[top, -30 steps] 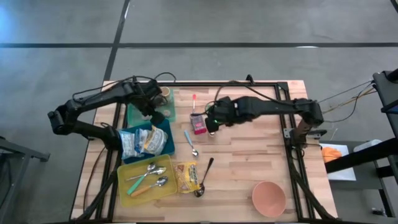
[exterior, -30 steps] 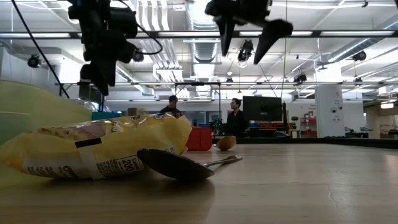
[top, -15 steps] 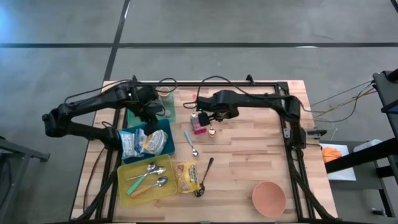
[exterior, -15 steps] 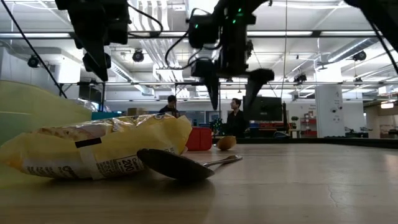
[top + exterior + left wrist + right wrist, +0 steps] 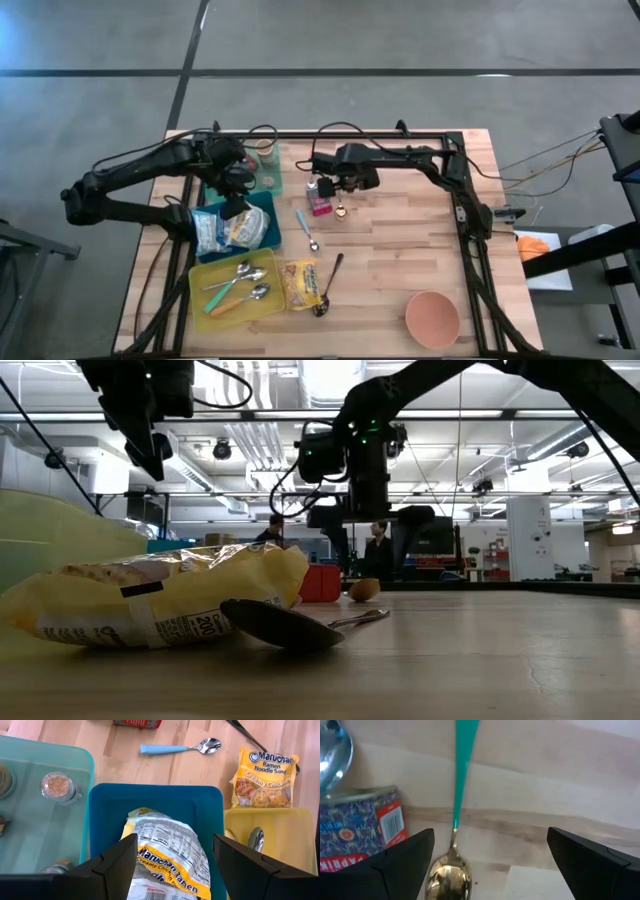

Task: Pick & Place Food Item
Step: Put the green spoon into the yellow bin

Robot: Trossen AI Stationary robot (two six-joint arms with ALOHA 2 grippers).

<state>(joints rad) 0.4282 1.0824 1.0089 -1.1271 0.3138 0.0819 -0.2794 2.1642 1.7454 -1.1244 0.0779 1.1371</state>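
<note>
Right tool [image 5: 490,865] was held spread wide and empty over a gold-bowled, teal-handled spoon [image 5: 451,870] beside a red paprika tin [image 5: 357,827] on the pale wooden bench [image 5: 400,250]. Left tool [image 5: 172,865] was seen parted, empty, above a crinkled ramen packet [image 5: 167,857] lying in a blue plastic bin [image 5: 155,797]

two ramen packets [image 5: 232,228] [image 5: 301,283], seven spoons [image 5: 329,284], one bowl [image 5: 432,318]

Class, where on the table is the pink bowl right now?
In the high view, the pink bowl sits alone near the table's front right corner, well right of the black spoon.
</note>
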